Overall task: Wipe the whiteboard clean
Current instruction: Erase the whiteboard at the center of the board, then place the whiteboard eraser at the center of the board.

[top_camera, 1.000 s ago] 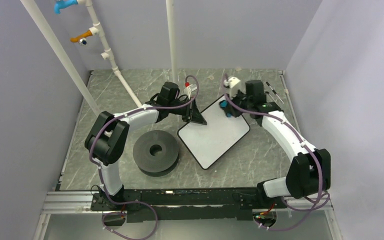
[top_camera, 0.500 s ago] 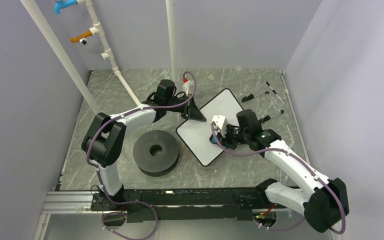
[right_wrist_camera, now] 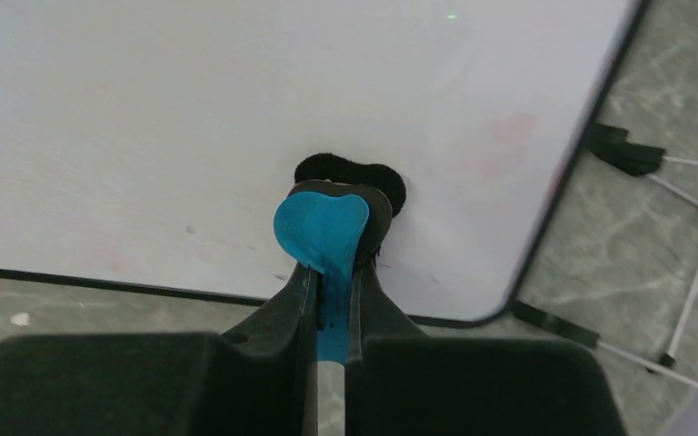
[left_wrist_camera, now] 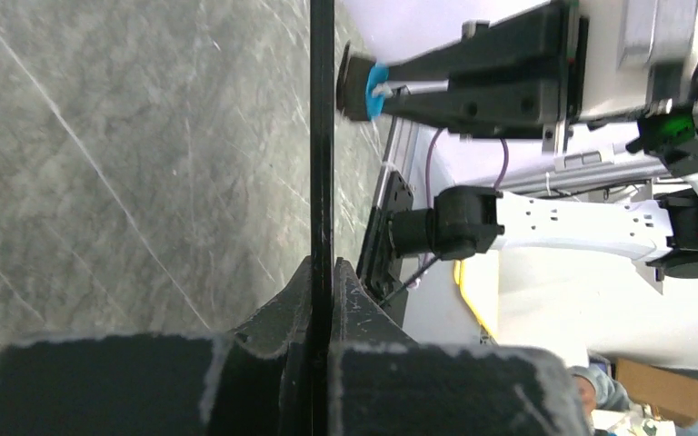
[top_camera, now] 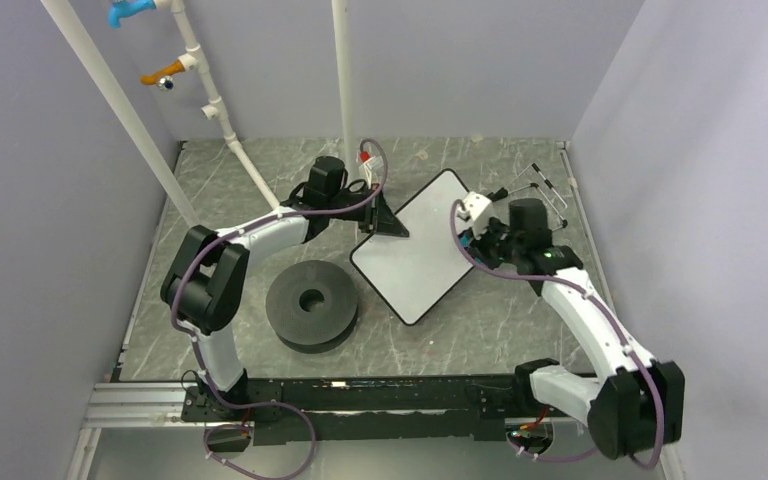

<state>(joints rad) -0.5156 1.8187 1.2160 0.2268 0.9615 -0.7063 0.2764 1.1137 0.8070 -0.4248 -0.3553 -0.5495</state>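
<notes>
One black disc (top_camera: 311,303) sits near-left on the worktop (top_camera: 520,330). Just right of it I see the whiteboard (top_camera: 422,250), nearly clean. My right gripper (right_wrist_camera: 332,272) pinches a blue eraser (right_wrist_camera: 323,227) pressed against the board's right part. Farther back, my left gripper (left_wrist_camera: 323,268) is clamped on its left edge.

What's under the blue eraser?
The whiteboard, white with faint pink smudges. The eraser, held in the jaws of the right gripper, hides the patch directly beneath its black pad.
</notes>
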